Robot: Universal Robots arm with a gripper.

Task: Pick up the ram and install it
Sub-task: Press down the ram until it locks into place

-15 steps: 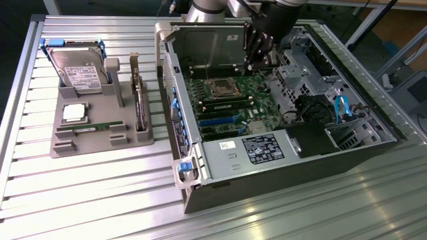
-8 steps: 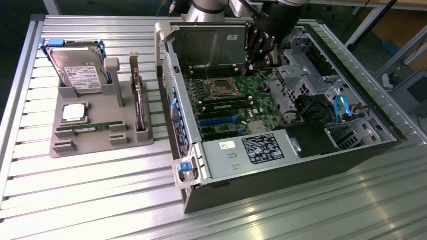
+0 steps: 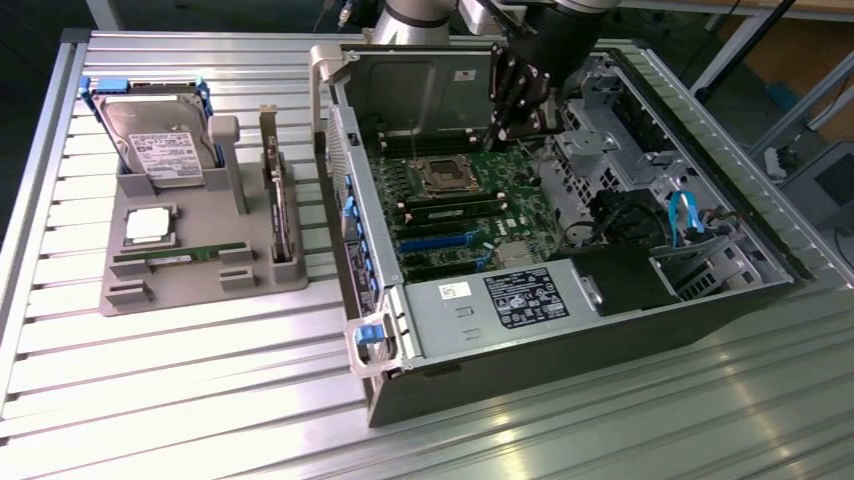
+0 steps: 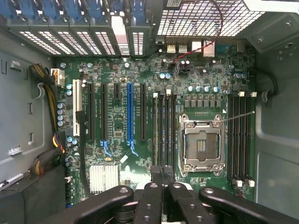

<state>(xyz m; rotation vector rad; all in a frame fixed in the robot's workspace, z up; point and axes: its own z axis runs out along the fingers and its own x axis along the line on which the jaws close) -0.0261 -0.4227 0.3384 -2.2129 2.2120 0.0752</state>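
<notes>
1. Exterior view shows the ram (image 3: 180,257) lying in the grey holder tray (image 3: 200,290) beside the open computer case (image 3: 561,330)
2. Wrist view shows the motherboard (image 4: 154,93) – gripper (image 4: 163,175) closed, holding nothing

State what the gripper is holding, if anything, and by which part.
Nothing, as far as can be seen: the gripper is shut above the motherboard, and a ram stick lies in the grey tray.
</notes>
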